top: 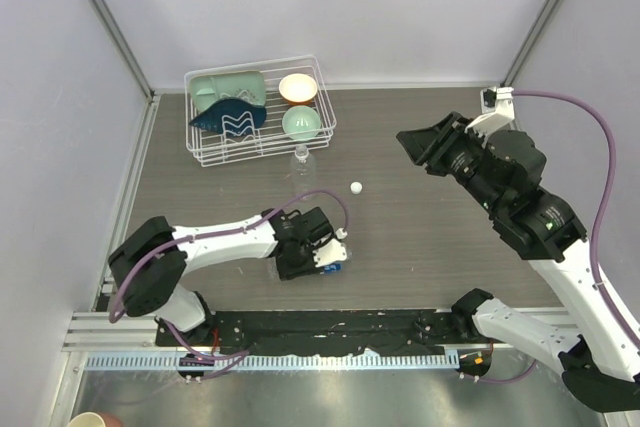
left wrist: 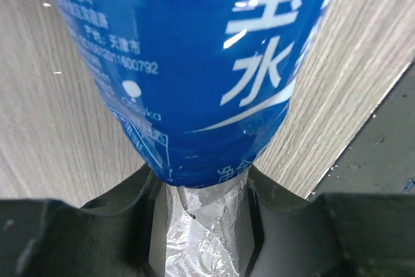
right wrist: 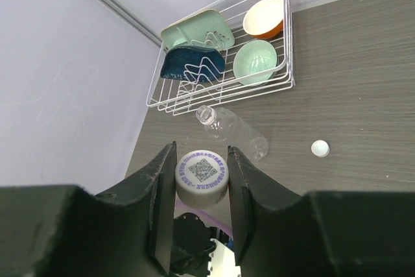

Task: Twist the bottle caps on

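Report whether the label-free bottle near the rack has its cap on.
Off. The plain bottle shows an open, bare neck; a white cap lies apart from it on the table.

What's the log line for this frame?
left fingers: shut on blue bottle | right fingers: holding cap | clear bottle: standing, uncapped | second cap: loose on table

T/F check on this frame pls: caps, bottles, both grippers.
1. A loose cap lies on the table, right of the plain bottle in the top view. True.
2. The plain bottle is capped. False: its neck is open.
3. The right gripper holds a code-printed white cap. True.
4. The left gripper is empty. False: it grips the blue-label bottle.
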### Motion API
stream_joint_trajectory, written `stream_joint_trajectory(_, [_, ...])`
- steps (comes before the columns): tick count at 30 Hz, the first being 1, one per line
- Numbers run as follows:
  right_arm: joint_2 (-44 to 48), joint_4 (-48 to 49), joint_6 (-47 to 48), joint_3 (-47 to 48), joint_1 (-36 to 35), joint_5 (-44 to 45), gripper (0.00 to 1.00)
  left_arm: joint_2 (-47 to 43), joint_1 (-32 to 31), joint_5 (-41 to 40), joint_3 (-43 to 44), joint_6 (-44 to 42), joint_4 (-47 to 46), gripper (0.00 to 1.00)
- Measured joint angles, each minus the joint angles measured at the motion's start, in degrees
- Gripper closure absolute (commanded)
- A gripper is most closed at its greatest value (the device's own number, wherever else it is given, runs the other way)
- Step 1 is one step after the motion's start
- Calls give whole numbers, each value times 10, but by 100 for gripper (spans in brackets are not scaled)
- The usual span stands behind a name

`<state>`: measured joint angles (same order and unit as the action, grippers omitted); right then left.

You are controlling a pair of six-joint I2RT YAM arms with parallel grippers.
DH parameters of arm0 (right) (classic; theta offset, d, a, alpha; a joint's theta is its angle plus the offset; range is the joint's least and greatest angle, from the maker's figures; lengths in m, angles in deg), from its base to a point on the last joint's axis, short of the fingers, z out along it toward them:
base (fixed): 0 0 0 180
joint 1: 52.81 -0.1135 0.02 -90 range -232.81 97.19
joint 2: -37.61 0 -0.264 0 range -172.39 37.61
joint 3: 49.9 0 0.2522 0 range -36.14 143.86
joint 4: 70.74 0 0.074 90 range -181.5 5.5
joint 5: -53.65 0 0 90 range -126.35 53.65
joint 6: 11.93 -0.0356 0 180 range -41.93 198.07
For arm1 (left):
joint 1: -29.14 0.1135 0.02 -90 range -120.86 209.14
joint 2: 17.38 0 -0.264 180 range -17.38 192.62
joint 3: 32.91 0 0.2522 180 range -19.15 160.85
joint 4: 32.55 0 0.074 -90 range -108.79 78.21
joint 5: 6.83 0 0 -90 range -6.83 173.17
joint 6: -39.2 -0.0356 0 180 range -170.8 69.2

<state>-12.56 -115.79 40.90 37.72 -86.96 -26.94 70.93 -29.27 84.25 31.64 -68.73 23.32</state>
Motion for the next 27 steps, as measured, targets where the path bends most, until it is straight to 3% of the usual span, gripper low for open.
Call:
stream_joint_trajectory(8, [-21, -9, 16, 36, 0, -11, 89, -68, 0, -4, 64, -10, 79, 70])
stream_joint_trajectory(9, [-26, -11, 23, 46, 0, -12, 89, -83, 0, -13, 82, -16, 96, 73])
stream_joint_trajectory(11, [-38, -16, 35, 71, 0, -16, 89, -113, 0, -31, 129, -25, 130, 96])
stream_joint_trajectory(14, [-62, -27, 57, 120, 0, -28, 89, -181, 0, -60, 234, -38, 150, 96])
stream_joint_trajectory(17, [-84, -34, 77, 164, 0, -50, 90, -285, 1, -62, 249, -38, 101, 100])
stream_joint_trajectory(20, [-103, -38, 96, 200, 0, -82, 90, -433, 3, -7, 138, -46, 7, 100])
stream_joint_trajectory(21, [-106, -37, 104, 206, 0, -97, 90, -491, 3, 17, 65, -37, -51, 100])
stream_joint_trajectory(23, [-107, -36, 115, 207, 0, -120, 91, -564, 2, 40, -56, -6, -153, 89])
stream_joint_trajectory(25, [-106, -30, 129, 205, 0, -150, 92, -597, 2, 45, -184, 59, -270, 90])
stream_joint_trajectory(27, [-101, -15, 139, 194, 0, -174, 92, -579, 2, 45, -246, 106, -326, 95])
